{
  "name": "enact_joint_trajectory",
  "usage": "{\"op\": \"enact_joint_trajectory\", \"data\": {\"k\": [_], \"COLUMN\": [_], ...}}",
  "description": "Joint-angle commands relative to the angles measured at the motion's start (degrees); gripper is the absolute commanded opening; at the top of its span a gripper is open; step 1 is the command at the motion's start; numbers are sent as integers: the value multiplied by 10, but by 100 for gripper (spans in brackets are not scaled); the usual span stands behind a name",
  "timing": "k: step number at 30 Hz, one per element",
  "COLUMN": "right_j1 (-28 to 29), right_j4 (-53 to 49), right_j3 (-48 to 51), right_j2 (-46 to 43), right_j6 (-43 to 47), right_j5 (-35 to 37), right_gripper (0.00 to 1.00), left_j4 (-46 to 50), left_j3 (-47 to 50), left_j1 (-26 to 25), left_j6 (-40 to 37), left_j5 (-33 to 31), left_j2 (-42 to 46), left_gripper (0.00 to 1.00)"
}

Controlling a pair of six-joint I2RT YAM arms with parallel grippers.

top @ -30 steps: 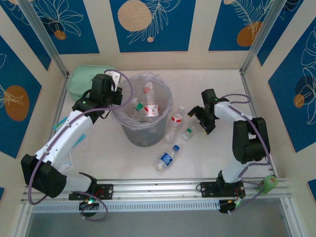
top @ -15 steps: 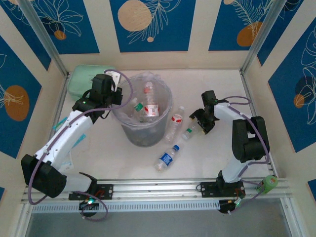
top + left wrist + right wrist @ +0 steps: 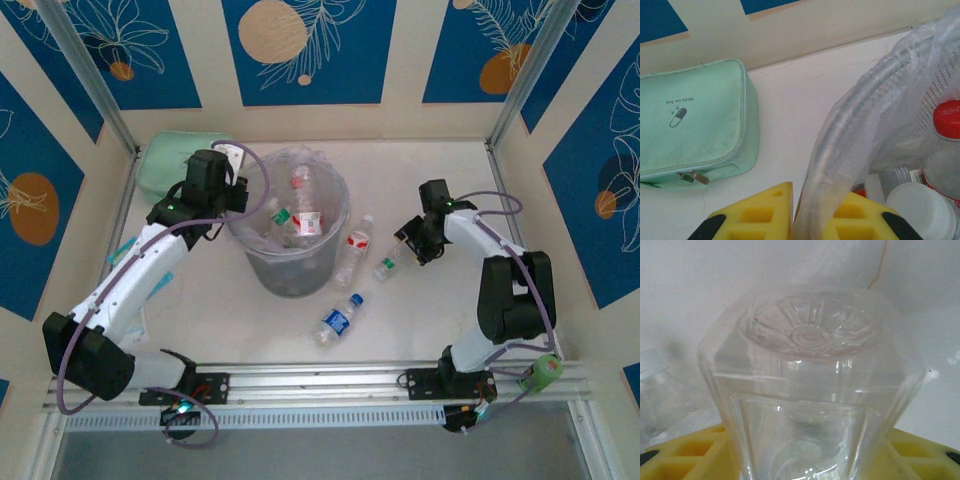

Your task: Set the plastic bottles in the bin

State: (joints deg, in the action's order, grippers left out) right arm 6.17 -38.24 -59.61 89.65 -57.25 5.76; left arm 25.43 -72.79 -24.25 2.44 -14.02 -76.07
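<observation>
The left end effector (image 3: 807, 220) is nearly closed, its yellow pads pinching the bag-lined rim of the bin (image 3: 290, 272). The bin stands on the desk (image 3: 250, 320) near a mint-green pouch (image 3: 690, 120) and has several bottles (image 3: 300, 215) inside. The right end effector (image 3: 414, 240) straddles the base of a green-labelled bottle (image 3: 385, 266) lying right of the bin, though I cannot tell whether it grips, and a red-labelled bottle (image 3: 353, 248) and a blue-labelled bottle (image 3: 338, 320) lie close by.
</observation>
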Motion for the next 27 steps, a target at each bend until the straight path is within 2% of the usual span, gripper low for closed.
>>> {"op": "enact_joint_trajectory", "data": {"k": [1, 8, 12, 17, 18, 23, 27], "right_j1": [-12, -34, -37, -37, -38, -30, -1], "right_j4": [-41, -98, -109, -104, -98, -82, -86], "right_j3": [-16, -78, -139, -209, -222, -282, -338], "right_j2": [-47, -116, -146, -170, -174, -178, -163], "right_j6": [13, 49, 103, 149, 153, 149, 154], "right_j5": [1, 3, -19, -71, -84, -127, -139], "right_gripper": [53, 49, 35, 28, 23, 12, 9], "left_j4": [46, 46, 46, 46, 46, 46, 46], "left_j3": [26, 25, 25, 25, 25, 25, 26], "left_j1": [-14, -14, -14, -14, -14, -14, -14], "left_j6": [-7, -7, -6, -6, -6, -6, -6], "left_j5": [3, 6, 6, 7, 7, 7, 7], "left_j2": [-29, -29, -29, -29, -29, -28, -29], "left_gripper": [0, 0, 0, 0, 0, 0, 0]}}
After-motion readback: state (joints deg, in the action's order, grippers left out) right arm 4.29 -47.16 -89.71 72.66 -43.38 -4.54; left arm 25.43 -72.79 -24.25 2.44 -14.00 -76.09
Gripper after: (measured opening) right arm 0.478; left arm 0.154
